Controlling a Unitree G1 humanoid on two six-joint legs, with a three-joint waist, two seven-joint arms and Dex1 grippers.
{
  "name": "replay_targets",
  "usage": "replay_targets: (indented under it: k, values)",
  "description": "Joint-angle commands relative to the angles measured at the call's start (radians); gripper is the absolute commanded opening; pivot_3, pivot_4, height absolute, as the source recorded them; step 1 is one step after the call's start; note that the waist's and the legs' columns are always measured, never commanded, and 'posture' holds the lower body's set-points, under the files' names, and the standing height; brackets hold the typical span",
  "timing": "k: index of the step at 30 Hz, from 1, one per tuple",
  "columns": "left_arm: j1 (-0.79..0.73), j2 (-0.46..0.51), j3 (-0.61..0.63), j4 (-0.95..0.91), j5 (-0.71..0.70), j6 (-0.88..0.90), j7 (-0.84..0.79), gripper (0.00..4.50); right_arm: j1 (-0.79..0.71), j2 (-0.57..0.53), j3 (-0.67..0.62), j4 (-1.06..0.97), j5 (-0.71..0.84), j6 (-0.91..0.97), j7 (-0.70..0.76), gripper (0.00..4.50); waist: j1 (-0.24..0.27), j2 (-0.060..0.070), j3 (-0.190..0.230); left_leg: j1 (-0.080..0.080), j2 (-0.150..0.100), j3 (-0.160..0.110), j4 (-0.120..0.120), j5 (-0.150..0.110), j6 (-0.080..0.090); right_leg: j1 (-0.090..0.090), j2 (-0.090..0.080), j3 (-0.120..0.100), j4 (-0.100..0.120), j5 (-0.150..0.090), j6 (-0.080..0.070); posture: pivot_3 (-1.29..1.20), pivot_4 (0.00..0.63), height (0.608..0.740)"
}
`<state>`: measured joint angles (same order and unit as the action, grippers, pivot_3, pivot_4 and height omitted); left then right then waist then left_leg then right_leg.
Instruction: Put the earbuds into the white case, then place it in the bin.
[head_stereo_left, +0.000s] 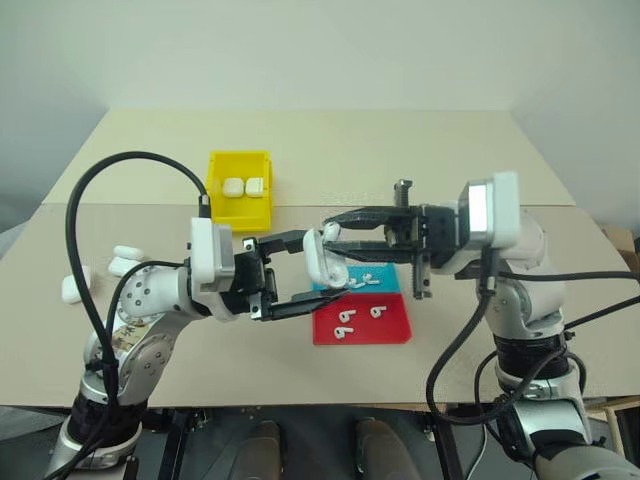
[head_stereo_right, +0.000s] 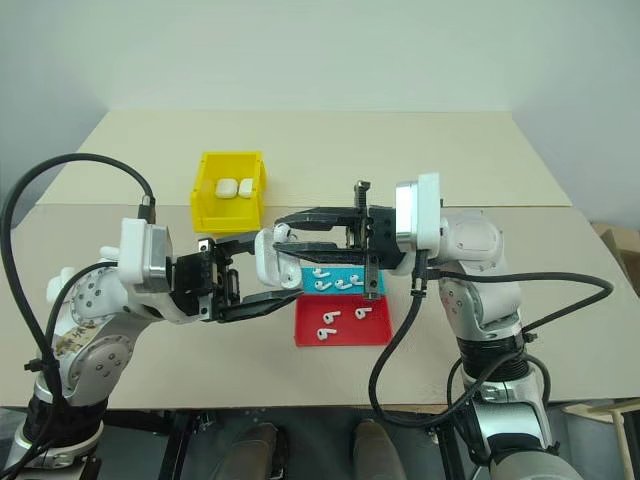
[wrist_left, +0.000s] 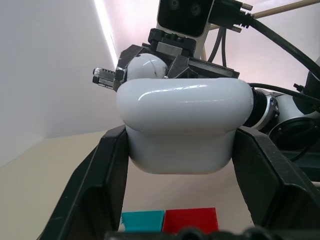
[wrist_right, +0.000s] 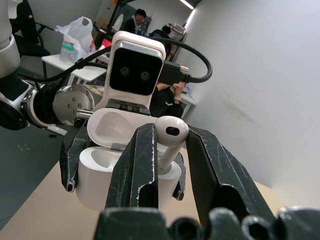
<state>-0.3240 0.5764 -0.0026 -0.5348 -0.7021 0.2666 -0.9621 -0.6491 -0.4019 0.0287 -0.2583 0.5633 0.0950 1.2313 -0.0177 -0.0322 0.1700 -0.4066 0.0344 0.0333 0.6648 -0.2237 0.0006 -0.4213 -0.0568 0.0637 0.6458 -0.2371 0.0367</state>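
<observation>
My left gripper is shut on the white case, held above the table with its lid swung open. In the left wrist view the case sits between the two black fingers. From the opposite side, my right gripper is shut on one earbud, stem pointing down just over the open case. More earbuds lie on the trays below. The yellow bin stands behind the left arm on the table.
Two white cases lie inside the bin. A teal tray and a red tray sit side by side under the grippers, near the table's front edge. People sit at desks in the room behind.
</observation>
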Motion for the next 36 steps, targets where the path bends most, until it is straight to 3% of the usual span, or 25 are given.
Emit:
replay_targets:
  k: [1,14,19,31,36]
  values:
    - [-0.006,-0.008,0.0,-0.029,0.002,-0.014,0.0,2.78,0.004,-0.009,0.007,0.001,-0.01,-0.027,-0.004,0.86,0.0,0.0,0.0,0.0,0.0,0.0,0.0,0.0,0.0,0.0,0.0,0.0,0.0,0.0,0.0,0.0,0.15,0.74]
    - [-0.007,-0.033,-0.005,-0.022,0.024,-0.029,-0.007,2.78,0.011,-0.043,0.032,0.025,-0.024,-0.086,0.063,0.86,0.0,0.0,0.0,0.0,0.0,0.0,0.0,0.0,0.0,0.0,0.0,0.0,0.0,0.0,0.0,0.0,0.15,0.74]
    - [-0.011,-0.037,-0.005,-0.016,0.03,-0.027,-0.008,2.78,0.013,-0.058,0.044,0.029,-0.035,-0.107,0.075,2.23,0.0,0.0,0.0,0.0,0.0,0.0,0.0,0.0,0.0,0.0,0.0,0.0,0.0,0.0,0.0,0.0,0.15,0.74]
    - [0.018,-0.02,0.0,0.031,0.083,-0.04,-0.031,2.78,0.001,-0.112,0.02,0.033,-0.003,-0.097,0.12,2.23,0.001,0.0,0.0,0.0,0.0,0.0,0.0,0.0,0.0,0.0,0.0,0.0,0.0,0.0,0.0,0.0,0.15,0.74]
    - [0.101,0.051,0.019,0.107,0.175,-0.129,-0.103,2.78,-0.108,-0.277,0.013,0.049,-0.008,0.1,0.127,2.23,-0.002,0.001,0.001,0.0,0.0,0.001,0.0,0.0,0.0,-0.001,0.0,0.0,0.0,0.0,0.0,0.0,0.15,0.74]
